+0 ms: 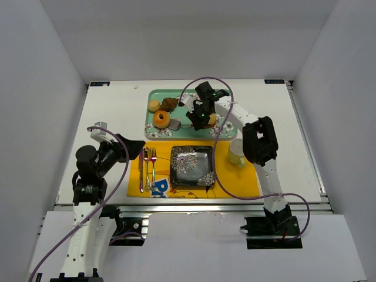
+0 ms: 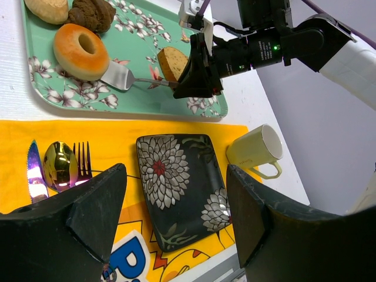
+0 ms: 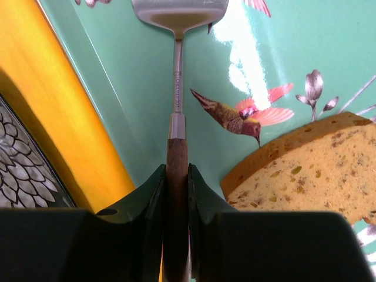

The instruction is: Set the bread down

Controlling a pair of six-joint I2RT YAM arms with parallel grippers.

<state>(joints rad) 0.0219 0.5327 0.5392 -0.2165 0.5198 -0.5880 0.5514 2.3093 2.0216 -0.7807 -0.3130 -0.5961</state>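
The bread [image 1: 161, 119] [image 2: 81, 50] is a golden-orange ring lying flat on the green flowered tray [image 1: 150, 97] [image 2: 35, 88]. My right gripper [image 1: 197, 117] [image 2: 197, 73] [image 3: 176, 176] is shut on the wooden handle of a metal spatula [image 3: 177, 88]. The spatula blade [image 2: 117, 75] [image 1: 175, 124] rests on the tray against the ring's right side. Over the yellow placemat's left part hovers my left gripper [image 1: 132, 144] [image 2: 176, 176], open and empty.
A tan bread slice [image 2: 170, 61] [image 3: 311, 170], a pale bun [image 2: 47, 9] and a brown pastry [image 2: 91, 13] share the tray. On the placemat [image 1: 235, 179] lie a dark flowered plate [image 1: 191, 165] [image 2: 176, 188] and cutlery [image 1: 147, 164]. A cream mug [image 1: 236, 154] [image 2: 258, 151] stands at the right.
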